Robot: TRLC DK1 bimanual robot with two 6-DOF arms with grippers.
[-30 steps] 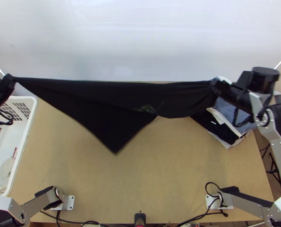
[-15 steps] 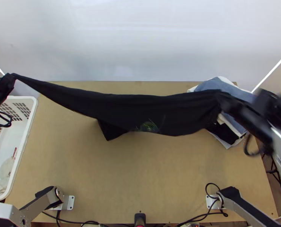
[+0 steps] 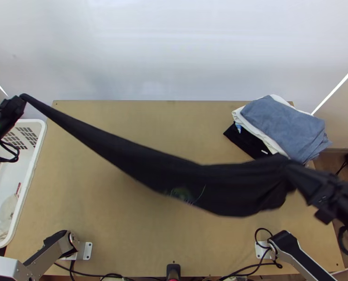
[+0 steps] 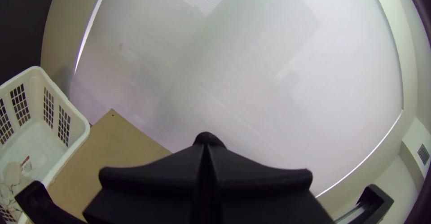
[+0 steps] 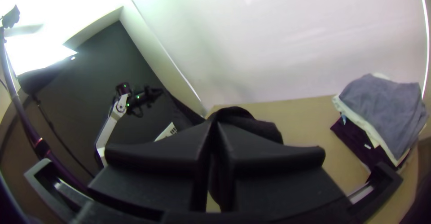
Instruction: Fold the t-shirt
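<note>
Black cloth, the t-shirt (image 3: 174, 175), stretches in a long, sagging band between the two grippers, narrow at one end and broader, looser at the other. The left gripper (image 3: 22, 97) has its fingers pressed together on the narrow end, near the white basket (image 3: 39, 154). At the broader end, the right gripper (image 3: 290, 170) is clamped on gathered fabric, near the pile of clothes (image 3: 284, 124); in the right wrist view, dark cloth bulges just beyond its closed fingertips (image 5: 214, 121).
</note>
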